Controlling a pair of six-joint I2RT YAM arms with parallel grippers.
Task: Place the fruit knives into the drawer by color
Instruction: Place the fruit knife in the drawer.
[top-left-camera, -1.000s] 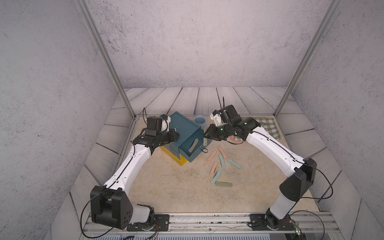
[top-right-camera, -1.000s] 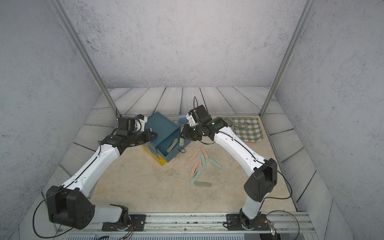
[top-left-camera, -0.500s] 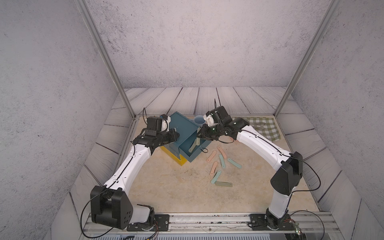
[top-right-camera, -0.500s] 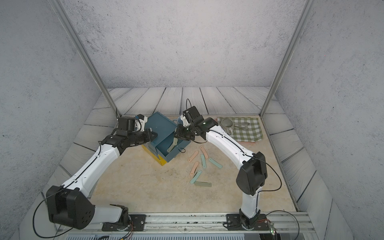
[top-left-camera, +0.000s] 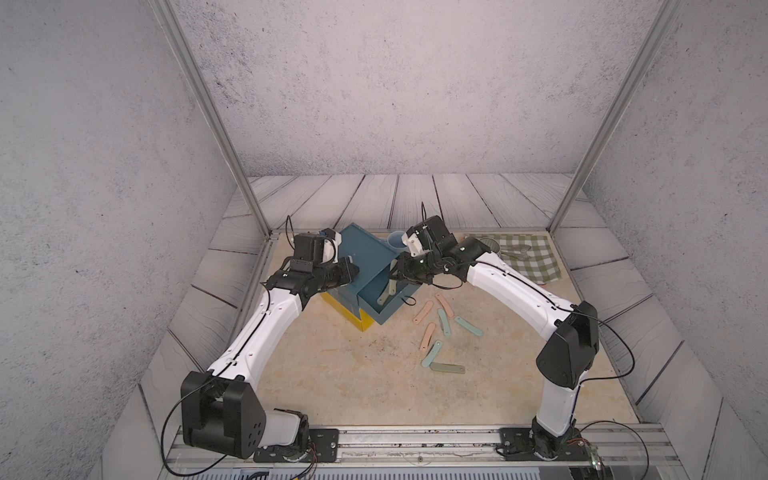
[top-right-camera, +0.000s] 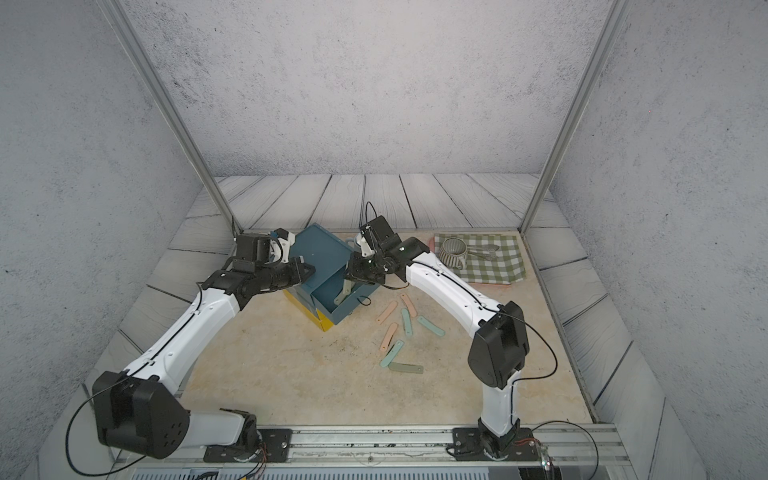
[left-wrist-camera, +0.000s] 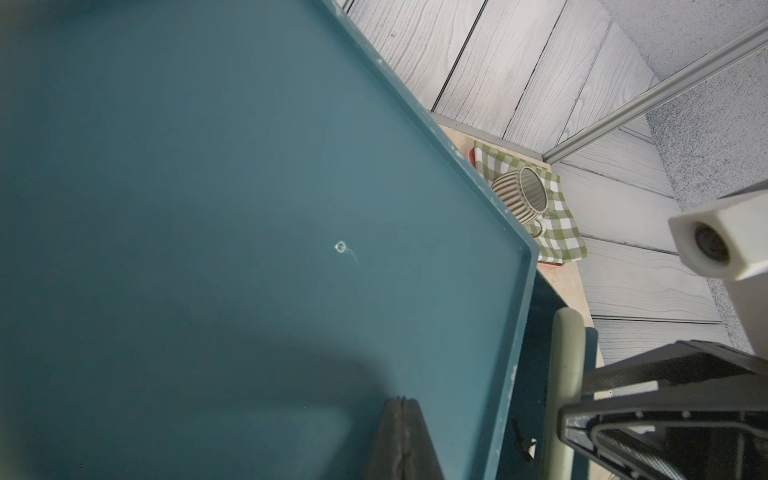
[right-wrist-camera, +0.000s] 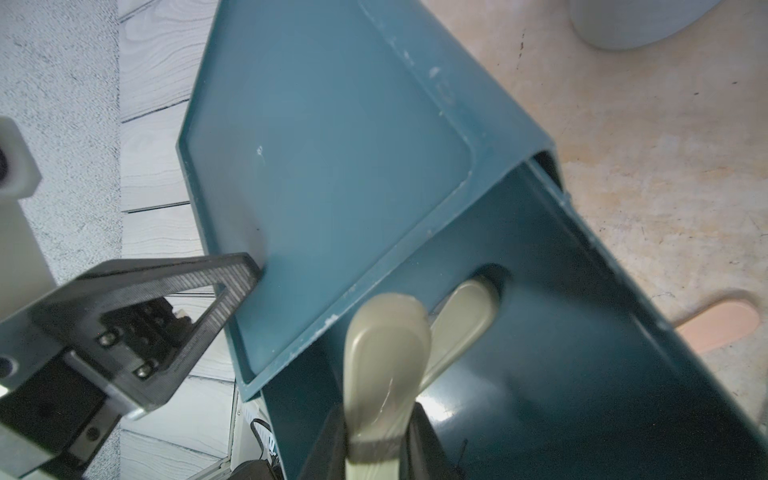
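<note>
Olive-green flat knife (right-wrist-camera: 386, 345) pinched in right gripper (right-wrist-camera: 376, 438) over teal drawer (right-wrist-camera: 602, 316); left gripper (left-wrist-camera: 401, 413) closed.

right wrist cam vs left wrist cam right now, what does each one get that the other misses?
Right wrist only: a second olive knife lying inside the open teal drawer, a peach knife on the table, the pale blue cup. Left wrist only: the striped mug on the checked cloth. Both: the chest's teal top, and the olive knife pinched in the right gripper.
</note>
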